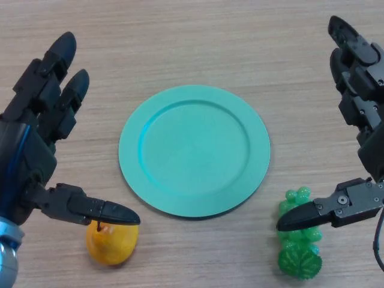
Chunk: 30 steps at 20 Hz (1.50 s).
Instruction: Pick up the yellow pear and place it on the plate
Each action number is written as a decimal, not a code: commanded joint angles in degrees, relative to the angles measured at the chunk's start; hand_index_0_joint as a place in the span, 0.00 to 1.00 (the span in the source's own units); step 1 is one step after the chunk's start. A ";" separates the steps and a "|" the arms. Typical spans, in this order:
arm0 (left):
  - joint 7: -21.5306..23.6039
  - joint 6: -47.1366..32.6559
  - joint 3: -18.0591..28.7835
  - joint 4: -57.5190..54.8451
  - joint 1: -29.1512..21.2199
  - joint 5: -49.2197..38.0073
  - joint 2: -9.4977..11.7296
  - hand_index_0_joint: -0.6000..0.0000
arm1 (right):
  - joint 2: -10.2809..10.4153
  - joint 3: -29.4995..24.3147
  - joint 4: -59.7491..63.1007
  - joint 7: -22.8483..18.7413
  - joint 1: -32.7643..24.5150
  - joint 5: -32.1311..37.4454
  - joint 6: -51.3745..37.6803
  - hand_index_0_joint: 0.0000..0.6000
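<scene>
Your left robot hand (36, 144) comes in at the left edge of the head view, fingers (57, 78) straight and spread up toward the far side of the worktop (198, 42), thumb (102, 211) stretched out to the right and holding nothing. Just under that thumb's tip sits the yellow pear (113, 241), near the front-left of the worktop, its dark stem end poking up by the thumb (whether the thumb actually touches the fruit you cannot tell from here). The pear lies beside the teal plate (194, 150), close to its lower-left rim but apart from it, and the plate itself rests flat in the middle of the wood-grain worktop with nothing on it. Your right robot hand (360, 102) shows at the right edge, likewise relaxed and spread, fingers pointing away from you, its thumb (312, 213) reaching leftward. That thumb's tip hangs over a bunch of green grapes (298, 243), which lies near the plate's lower-right rim, not touching it. Neither robot hand grips anything; pear and grapes both rest on the worktop, on opposite sides of the plate.
</scene>
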 commanded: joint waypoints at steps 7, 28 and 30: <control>0.49 -7.50 1.62 -4.94 1.85 1.16 0.65 1.00 | -1.04 -0.81 -1.03 -0.84 -3.15 -1.89 -7.48 0.00; 4.71 -44.17 1.19 33.92 13.60 14.47 -2.62 1.00 | -0.16 0.94 -1.13 -2.38 -2.85 0.55 -5.22 0.00; 6.33 -45.68 0.21 38.48 11.02 15.16 -2.02 1.00 | -0.34 0.48 -1.40 -2.08 -2.89 0.39 -4.99 0.00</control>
